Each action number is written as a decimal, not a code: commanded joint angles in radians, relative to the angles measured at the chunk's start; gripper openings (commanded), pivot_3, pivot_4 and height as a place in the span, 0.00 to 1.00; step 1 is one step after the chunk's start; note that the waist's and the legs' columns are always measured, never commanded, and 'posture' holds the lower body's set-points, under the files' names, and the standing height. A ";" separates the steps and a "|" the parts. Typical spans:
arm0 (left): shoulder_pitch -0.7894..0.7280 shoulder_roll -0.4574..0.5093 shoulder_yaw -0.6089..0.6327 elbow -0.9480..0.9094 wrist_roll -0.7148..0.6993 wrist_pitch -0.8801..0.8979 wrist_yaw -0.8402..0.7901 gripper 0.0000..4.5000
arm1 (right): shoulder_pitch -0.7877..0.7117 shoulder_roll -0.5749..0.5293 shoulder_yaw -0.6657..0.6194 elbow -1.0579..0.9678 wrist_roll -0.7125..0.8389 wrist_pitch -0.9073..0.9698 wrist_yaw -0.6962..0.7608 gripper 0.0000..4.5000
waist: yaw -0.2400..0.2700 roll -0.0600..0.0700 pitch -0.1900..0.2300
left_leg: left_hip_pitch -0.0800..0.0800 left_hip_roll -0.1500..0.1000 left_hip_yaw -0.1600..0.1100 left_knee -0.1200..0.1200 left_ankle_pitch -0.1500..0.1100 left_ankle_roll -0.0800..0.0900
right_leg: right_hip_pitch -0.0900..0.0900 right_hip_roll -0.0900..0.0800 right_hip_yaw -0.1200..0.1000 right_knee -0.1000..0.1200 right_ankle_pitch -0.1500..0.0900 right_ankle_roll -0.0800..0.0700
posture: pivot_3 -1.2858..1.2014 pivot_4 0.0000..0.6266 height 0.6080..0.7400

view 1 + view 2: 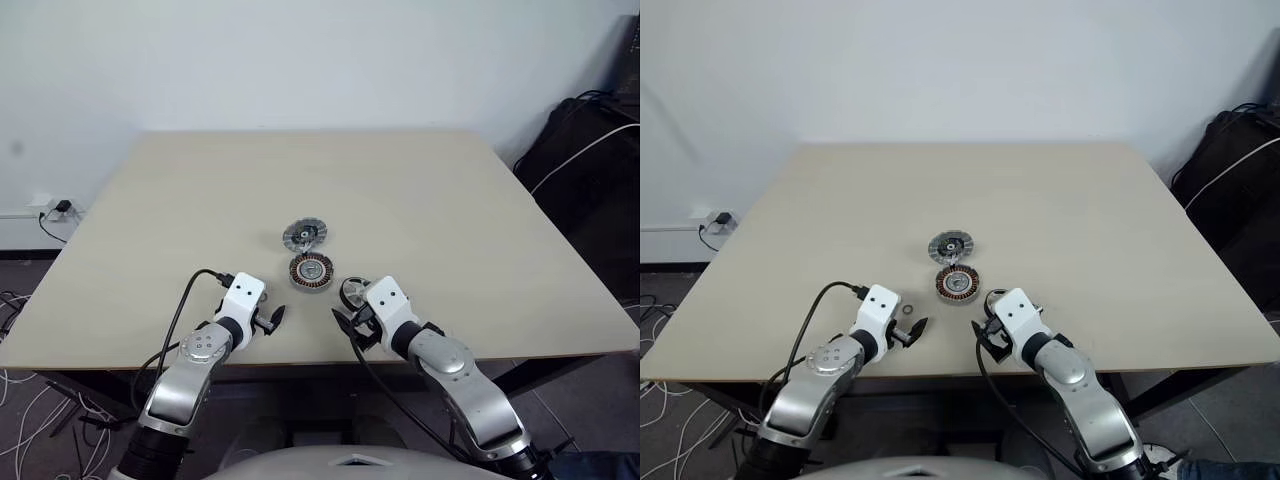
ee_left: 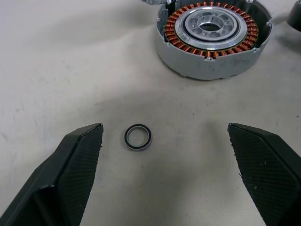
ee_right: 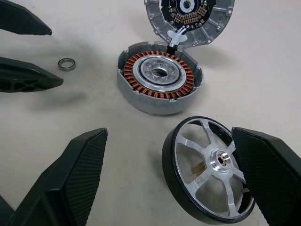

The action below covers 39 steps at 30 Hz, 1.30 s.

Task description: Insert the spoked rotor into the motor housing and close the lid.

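On the surface (image 1: pixel 150 200), the spoked rotor (image 3: pixel 209 170) lies tilted just beside the motor housing (image 3: pixel 159 83), whose lid (image 3: pixel 189 19) stands hinged open behind it. The rotor appears to be rigid metal, fairly heavy and smooth; grip it across the black outer rim, not the spokes. It sits between the fingers of the right gripper (image 3: pixel 178 188), nearest the right finger. Both the right gripper and the left gripper (image 2: pixel 167 174) stand wide and empty.

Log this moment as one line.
left claw open over small metal ring | right claw open by black-rimmed spoked rotor | grey copper-wound housing empty, hinged lid open
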 commanded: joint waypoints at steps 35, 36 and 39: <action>-0.081 -0.060 0.043 0.072 -0.017 -0.010 0.025 0.99 | -0.015 0.027 -0.015 0.007 -0.012 -0.035 -0.016 1.00 | 0.000 0.000 0.000 | 0.000 0.000 0.000 0.000 0.000 0.000 | 0.000 0.000 0.000 0.000 0.000 0.000 | 0.52 0.00 1.00; -0.090 -0.062 0.044 0.086 -0.018 -0.013 0.026 0.99 | -0.016 0.028 -0.015 0.007 -0.012 -0.035 -0.016 1.00 | 0.000 0.000 0.000 | 0.000 0.000 0.000 0.000 0.000 0.000 | 0.000 0.000 0.000 0.000 0.000 0.000 | 0.52 0.00 1.00; -0.112 -0.071 0.049 0.123 -0.015 -0.017 0.036 0.99 | -0.019 0.030 -0.013 0.009 -0.013 -0.037 -0.015 1.00 | 0.000 0.000 0.000 | 0.000 0.000 0.000 0.000 0.000 0.000 | 0.000 0.000 0.000 0.000 0.000 0.000 | 0.52 0.00 1.00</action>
